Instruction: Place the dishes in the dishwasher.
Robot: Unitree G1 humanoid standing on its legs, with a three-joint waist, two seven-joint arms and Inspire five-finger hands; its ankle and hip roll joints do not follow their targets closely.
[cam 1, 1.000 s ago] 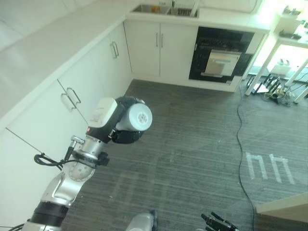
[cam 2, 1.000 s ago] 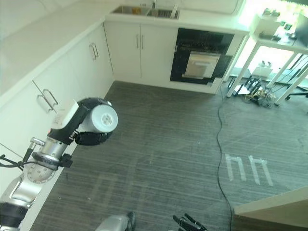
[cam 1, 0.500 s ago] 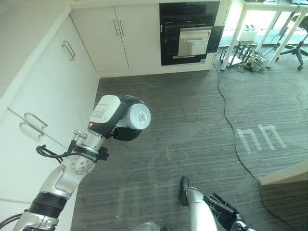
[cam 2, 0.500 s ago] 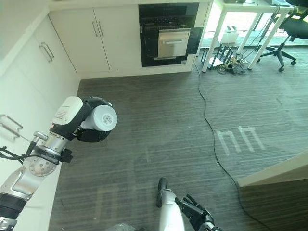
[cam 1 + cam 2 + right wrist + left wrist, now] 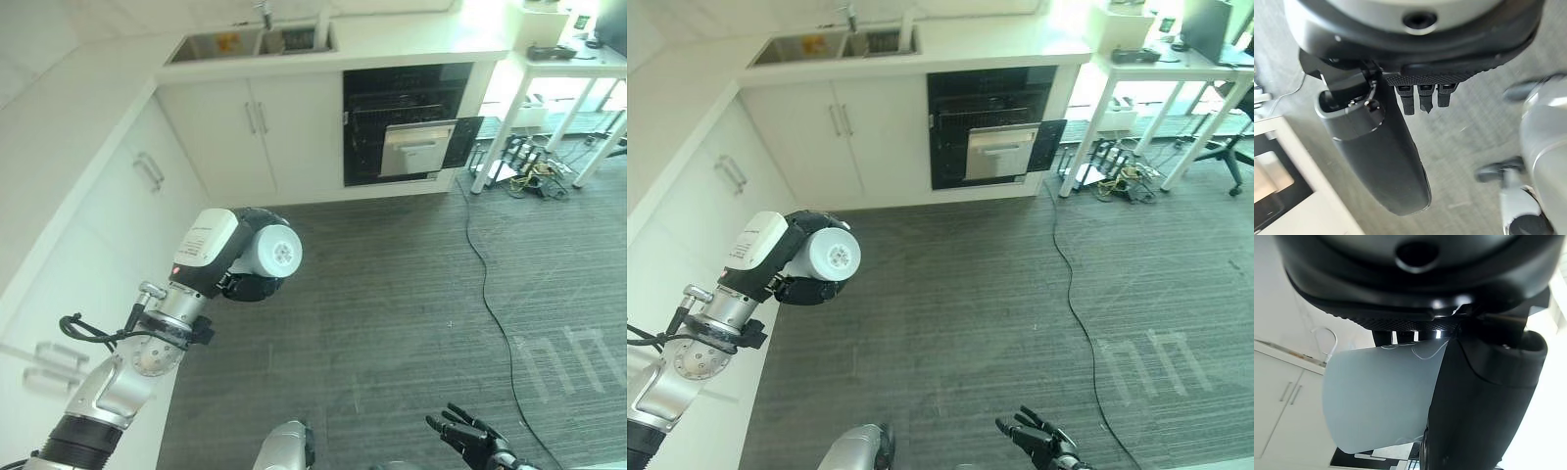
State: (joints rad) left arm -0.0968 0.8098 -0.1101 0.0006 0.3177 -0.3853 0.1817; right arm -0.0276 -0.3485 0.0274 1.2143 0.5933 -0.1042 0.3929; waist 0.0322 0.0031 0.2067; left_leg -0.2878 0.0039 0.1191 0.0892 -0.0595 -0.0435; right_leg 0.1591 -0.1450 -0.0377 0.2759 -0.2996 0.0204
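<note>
My left hand (image 5: 231,257) is raised over the floor beside the left cabinets, shut on a pale cup (image 5: 274,253) whose round end faces me. In the left wrist view the cup (image 5: 1381,396) lies on its side, clamped between the thumb (image 5: 1484,401) and the fingers. A black-fronted dishwasher (image 5: 411,108) is built into the far cabinet run, with a silvery panel (image 5: 419,147) standing out from its front. My right hand (image 5: 468,438) hangs low at the lower right with its fingers spread, holding nothing. Its thumb (image 5: 1376,156) stands straight in the right wrist view.
A white counter (image 5: 69,127) with handled cabinets (image 5: 147,176) runs along the left to a steel sink (image 5: 250,41) at the far corner. A white table (image 5: 568,69) stands far right with tangled cables (image 5: 529,162) beneath. White tape marks (image 5: 578,343) lie on the dark plank floor.
The whole picture has shifted, so the camera moved: the sink and counter are back in sight. My left hand still holds the cup. My right hand still shows at the lower right.
</note>
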